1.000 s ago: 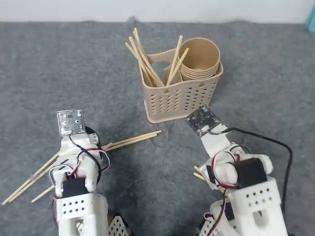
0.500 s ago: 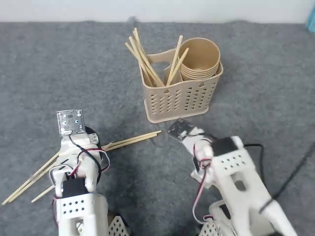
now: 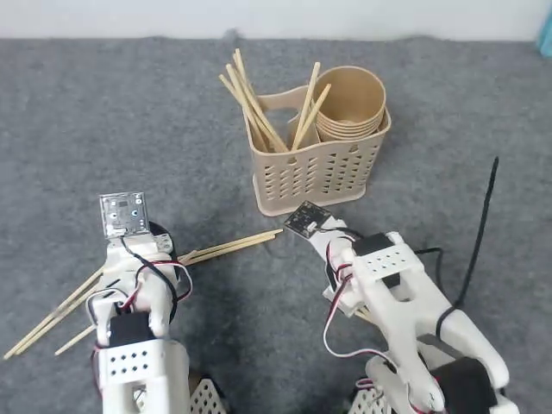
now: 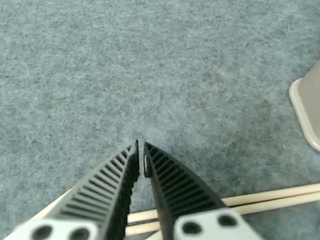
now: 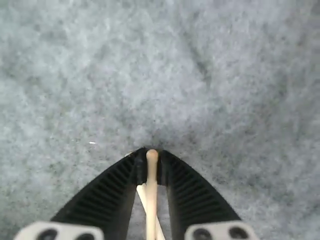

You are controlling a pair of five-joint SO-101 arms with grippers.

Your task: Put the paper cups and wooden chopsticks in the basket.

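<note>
Far left in the high view, loose chopsticks [image 3: 52,315] lie slanted on the grey tabletop [image 3: 103,112], their inner ends passing under the left arm [image 3: 134,285]. A pair of chopsticks [image 3: 233,244] runs out from that arm's other side towards the basket and stops near its base without touching it.

From above, the left arm's body covers its tool. The left wrist view supplies it: the left tool [image 4: 140,146] has its fingers pressed almost together, with a hairline gap at the tips and nothing between them. It hangs over bare tabletop with chopsticks [image 4: 270,200] lying crosswise beneath it. A corner of the basket's base [image 4: 307,115] shows at that view's edge.

Centre in the high view, the perforated basket [image 3: 315,172] stands upright. Its left compartment holds standing chopsticks [image 3: 259,103], fanned and leaning. Its right compartment holds nested paper cups [image 3: 349,99], mouths up.

The right arm [image 3: 388,276] sits just in front of the basket, its wrist close to the basket's base. The right wrist view shows the right tool [image 5: 151,156] closed onto a single chopstick [image 5: 151,190]. The stick's end sits flush at the fingertips, low over the tabletop. A second stick [image 5: 142,192] crosses just behind the first; whether the fingers also grip it cannot be told.
</note>
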